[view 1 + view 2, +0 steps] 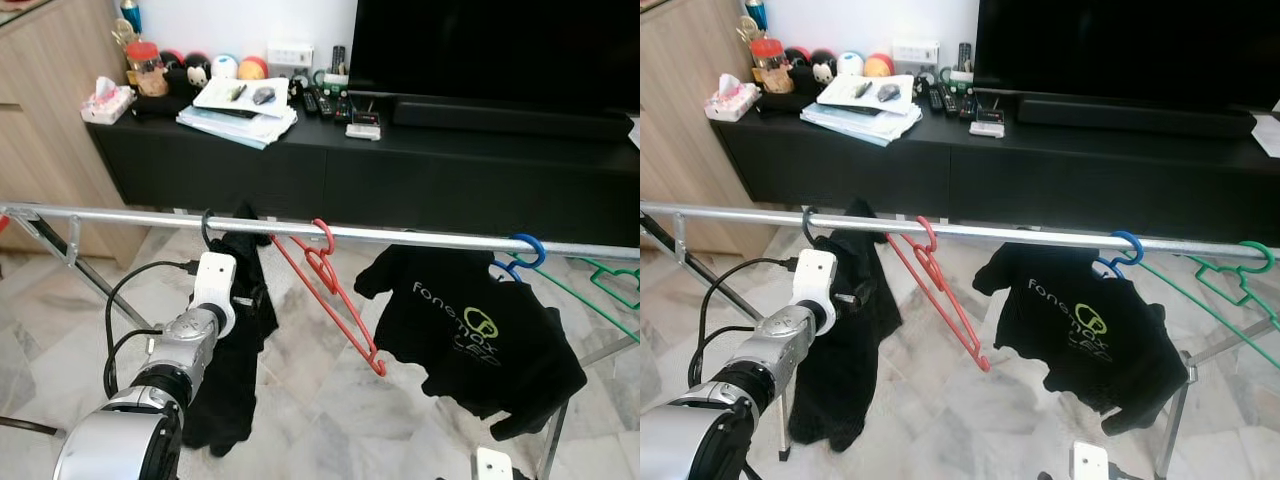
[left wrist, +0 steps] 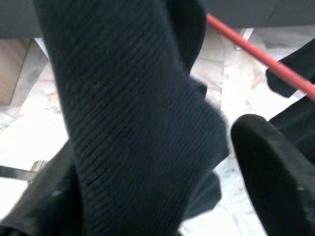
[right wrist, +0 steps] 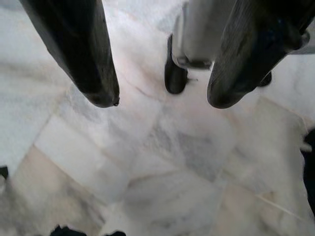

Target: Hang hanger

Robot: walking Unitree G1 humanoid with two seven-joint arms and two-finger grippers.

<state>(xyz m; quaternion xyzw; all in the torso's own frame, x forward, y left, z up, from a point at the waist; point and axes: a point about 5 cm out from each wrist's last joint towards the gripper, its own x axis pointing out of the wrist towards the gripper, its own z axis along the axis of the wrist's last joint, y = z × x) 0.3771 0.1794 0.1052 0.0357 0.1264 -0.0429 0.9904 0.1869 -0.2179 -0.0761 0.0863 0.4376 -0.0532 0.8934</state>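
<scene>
black hanger hook (image 1: 206, 228) is over the silver rail (image 1: 420, 237), left of the empty red hanger (image 1: 325, 285). a dark ribbed garment (image 1: 235, 340) drapes from it, long and limp.

handling, my read: light load, soft cloth that will slide and bunch; only the hanger inside is stiff. best hold would be up high at the neck near the hook, not on loose fabric.

left claw (image 1: 243, 296) is up against the garment, just below the rail. wrist view has the fingers (image 2: 273, 172) spread with the ribbed cloth between them, not pinched tight as far as i can see.

right claw (image 3: 160, 81) hangs low over the marble floor (image 3: 162, 167), fingers apart, holding nothing.

black printed t-shirt (image 1: 470, 335) on a blue hanger (image 1: 522, 255) hangs further right, well apart.
</scene>
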